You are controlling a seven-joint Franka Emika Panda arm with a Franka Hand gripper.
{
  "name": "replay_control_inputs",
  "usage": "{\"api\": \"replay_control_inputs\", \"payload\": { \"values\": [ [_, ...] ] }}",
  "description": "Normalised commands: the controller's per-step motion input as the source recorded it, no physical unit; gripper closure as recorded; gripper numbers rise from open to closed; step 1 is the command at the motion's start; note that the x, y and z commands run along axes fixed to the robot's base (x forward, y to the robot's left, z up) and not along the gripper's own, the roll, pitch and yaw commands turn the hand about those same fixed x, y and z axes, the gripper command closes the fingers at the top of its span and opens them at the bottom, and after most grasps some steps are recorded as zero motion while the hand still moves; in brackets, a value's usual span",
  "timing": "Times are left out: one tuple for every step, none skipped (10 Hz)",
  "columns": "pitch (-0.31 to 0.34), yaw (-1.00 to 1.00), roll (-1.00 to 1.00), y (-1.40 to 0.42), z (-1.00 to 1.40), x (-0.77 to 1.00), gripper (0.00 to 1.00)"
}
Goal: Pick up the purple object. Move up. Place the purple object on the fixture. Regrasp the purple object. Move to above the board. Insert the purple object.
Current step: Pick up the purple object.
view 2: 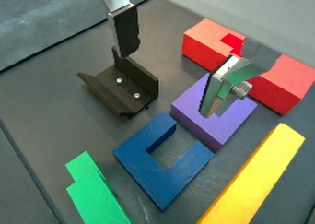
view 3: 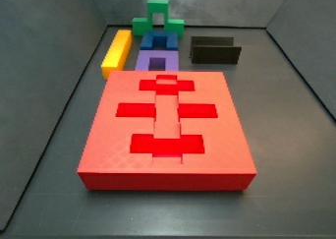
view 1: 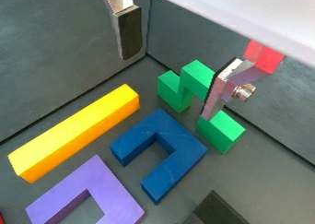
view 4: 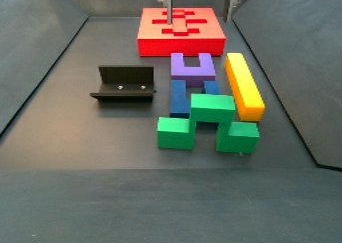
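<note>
Side view, upper middle of the frame: the purple object [view 4: 193, 66] lies flat on the floor between the board [view 4: 183, 25] and the blue block [view 4: 185, 91], prongs toward the board, with the yellow bar [view 4: 242, 84] just beside it. Nothing appears done yet; pickup, fixture [view 4: 123, 85] placement, regrasp and insertion all remain. In a wrist view the gripper [view 2: 172, 56] hangs above the purple object, released, fingers [view 2: 124, 29] wide apart and holding nothing.
</note>
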Motion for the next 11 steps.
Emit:
{"api": "replay_control_inputs", "payload": {
  "values": [
    [0.021,0.0,0.0,0.0,-0.03,0.0,0.0],
    [0.003,0.0,0.08,-0.09,0.0,0.0,0.0],
    [0.021,0.0,0.04,-0.27,-0.07,0.25,0.0],
    [0.036,-0.01,0.04,-0.45,-0.17,0.61,0.0],
    [0.059,-0.01,0.08,-0.63,-0.17,0.77,0.0],
    [0.0,0.0,0.02,-0.65,-0.3,0.67,0.0],
    [-0.107,0.0,0.0,-0.72,-0.48,0.47,0.0],
    [-0.189,0.01,0.0,-0.67,-0.57,0.37,0.0],
    [-0.249,0.14,0.0,-0.73,-0.6,0.2,0.0],
    [-0.234,0.27,0.0,-0.74,-0.68,0.2,0.0],
    [-0.229,0.31,0.0,-0.71,-0.72,0.15,0.0]
  ]
}}
